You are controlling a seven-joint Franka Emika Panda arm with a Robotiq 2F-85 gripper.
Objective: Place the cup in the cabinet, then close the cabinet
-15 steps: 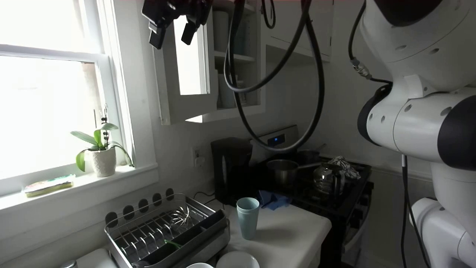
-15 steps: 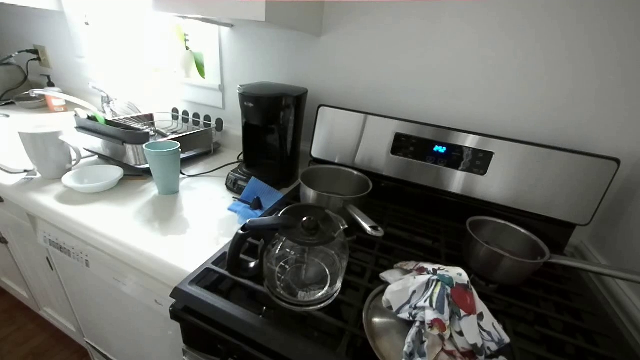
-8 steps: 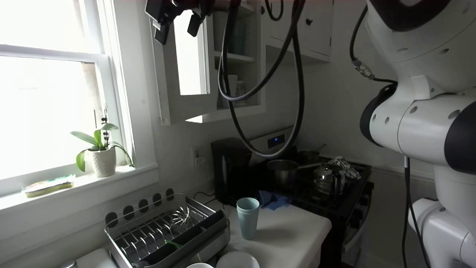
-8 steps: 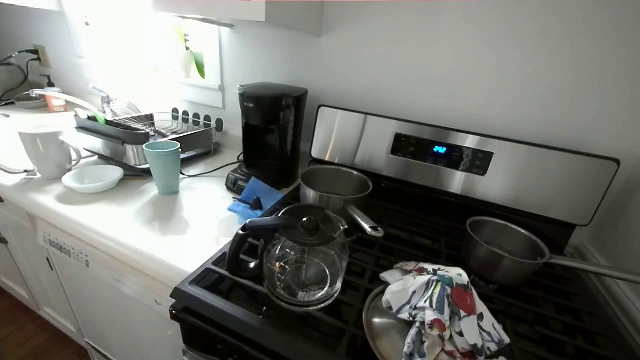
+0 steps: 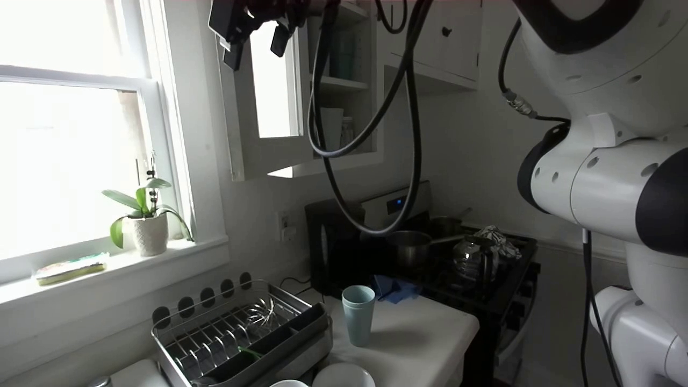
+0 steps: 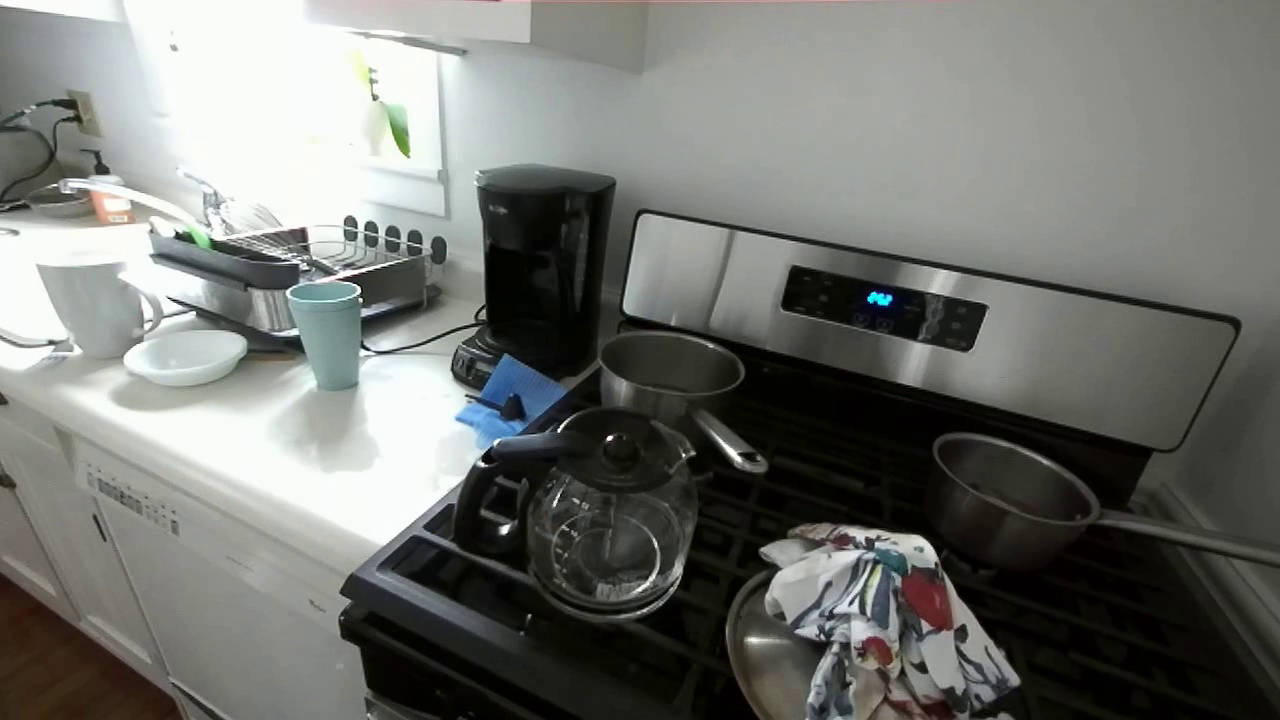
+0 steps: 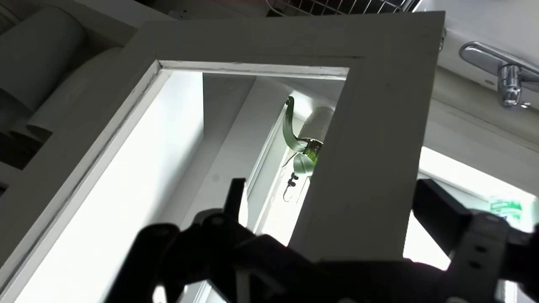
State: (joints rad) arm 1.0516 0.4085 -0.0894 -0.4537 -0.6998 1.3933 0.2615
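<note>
The white cabinet (image 5: 352, 162) stands open, its glass-paned door (image 5: 277, 154) swung out toward the window. The door frame (image 7: 379, 160) fills the middle of the wrist view. My gripper (image 5: 255, 52) is open and empty, up at the door. In the wrist view its fingertips (image 7: 328, 193) appear on either side of the door's frame strip; I cannot tell whether they touch it. A pale whitish vessel (image 5: 331, 126) is on the lower shelf, and pale cylinders (image 7: 38, 54) show inside at upper left. I cannot tell which is the cup. A teal-blue cup (image 6: 330, 340) stands upright on the counter.
A solid-door cabinet (image 5: 424, 51) adjoins on the right. Arm cables (image 5: 371, 232) hang in a loop before the shelves. Below are a dish rack (image 5: 298, 349), coffee maker (image 6: 545, 260), stove (image 6: 900, 400) and carafe (image 6: 610, 530). A potted plant (image 5: 148, 234) stands on the windowsill.
In an exterior view the gripper has barely moved. The cable loop has swung left, showing more of the lower shelf. The door looks almost unchanged; the counter cup has not moved.
</note>
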